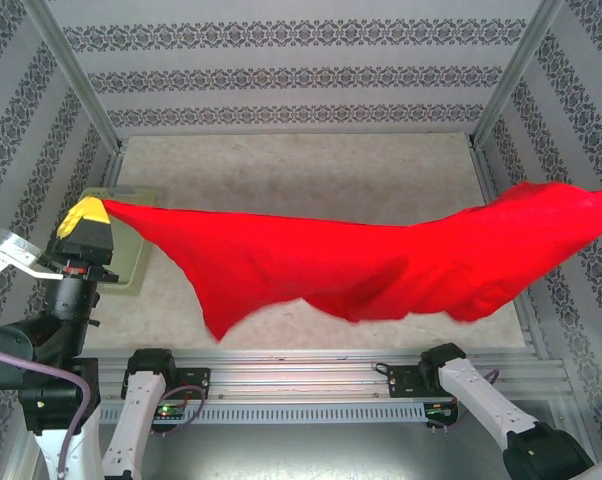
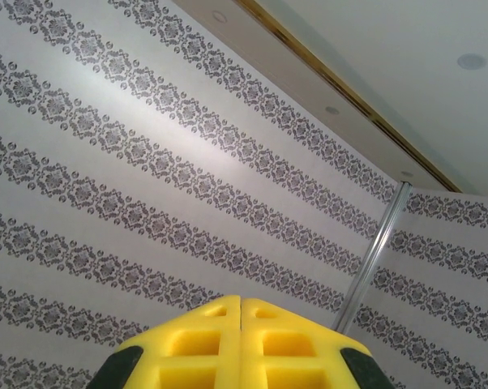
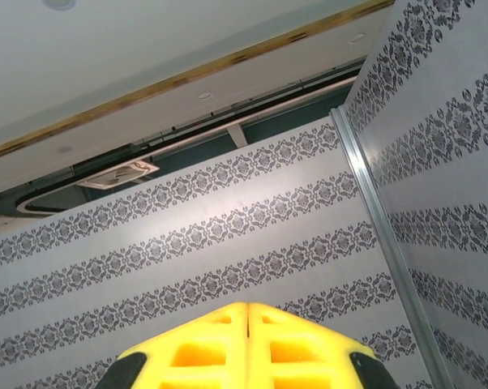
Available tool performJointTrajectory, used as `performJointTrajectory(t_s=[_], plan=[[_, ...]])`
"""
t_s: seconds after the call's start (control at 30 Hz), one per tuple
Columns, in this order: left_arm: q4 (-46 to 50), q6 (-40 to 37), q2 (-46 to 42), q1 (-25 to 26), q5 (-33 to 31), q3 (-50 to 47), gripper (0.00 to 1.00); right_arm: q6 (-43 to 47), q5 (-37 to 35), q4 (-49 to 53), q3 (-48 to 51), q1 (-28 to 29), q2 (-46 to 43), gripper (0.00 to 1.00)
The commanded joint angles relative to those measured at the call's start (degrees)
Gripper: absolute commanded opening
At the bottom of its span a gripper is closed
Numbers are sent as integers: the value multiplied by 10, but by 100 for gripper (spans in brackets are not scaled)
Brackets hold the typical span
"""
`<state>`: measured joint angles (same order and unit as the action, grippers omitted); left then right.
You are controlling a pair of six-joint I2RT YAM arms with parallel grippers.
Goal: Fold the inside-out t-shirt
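Across the middle, from nine o'clock toward three, the t-shirt (image 1: 361, 265) is off the counter (image 1: 311, 165) altogether, slung in the air like a hammock! The middle sags, and one loose flap dangles toward seven o'clock over the counter's near edge.

Out at nine o'clock my left claw (image 1: 89, 214) is pinched tight on one end of the red cloth. Its fingers are pressed flat together and aimed up at the patterned wall (image 2: 147, 178) in its own camera. From there the cloth sweeps across to three o'clock, riding high as it runs off the edge of the overhead view.

My right claw (image 3: 249, 312) is clamped with no gap between its fingers. No red shows in its own camera, so I judge, rather than see, that it carries that far end.

Step in hand, by my reading: the spread, with the shirt pulled out wide and no fold made yet. The next move calls for lowering both ends evenly, under tension, so the shirt lands flat mid-counter. It must also land clear of the pale green basket (image 1: 133, 268) lying beneath and beyond my left claw at nine o'clock.
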<state>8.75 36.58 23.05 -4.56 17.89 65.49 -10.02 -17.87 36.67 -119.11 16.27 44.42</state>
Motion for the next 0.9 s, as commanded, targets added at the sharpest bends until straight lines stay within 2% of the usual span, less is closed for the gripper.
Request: performJointTrajectory(t_s=[0.0, 0.13, 0.27, 0.4, 0.53, 0.63, 0.67, 0.73, 0.87], plan=[[2, -22, 35, 2, -25, 21, 0, 28, -5, -18, -42, 7, 60, 0], [10, -27, 113, 2, -34, 14, 0, 73, -48, -13, -67, 15, 154, 0], [16, -26, 205, 2, -47, 10, 0, 102, -87, -29, -30, 8, 238, 0], [2, -30, 277, 2, -77, -11, 0, 78, -61, -64, 45, -31, 296, 0], [-32, -41, 364, 2, -102, -35, 0, 18, 14, -104, 115, -81, 365, 0], [-57, -52, 434, 2, -121, -38, 0, -2, 34, -128, 134, -96, 430, 0], [-60, -57, 460, 2, -125, -29, 0, 26, 41, -138, 131, -86, 453, 0], [-72, -62, 508, 2, -127, -15, 0, 81, -10, -185, 137, -45, 478, 0], [-80, -58, 568, 2, -134, 11, 0, 106, -40, -155, 60, -13, 546, 0]])
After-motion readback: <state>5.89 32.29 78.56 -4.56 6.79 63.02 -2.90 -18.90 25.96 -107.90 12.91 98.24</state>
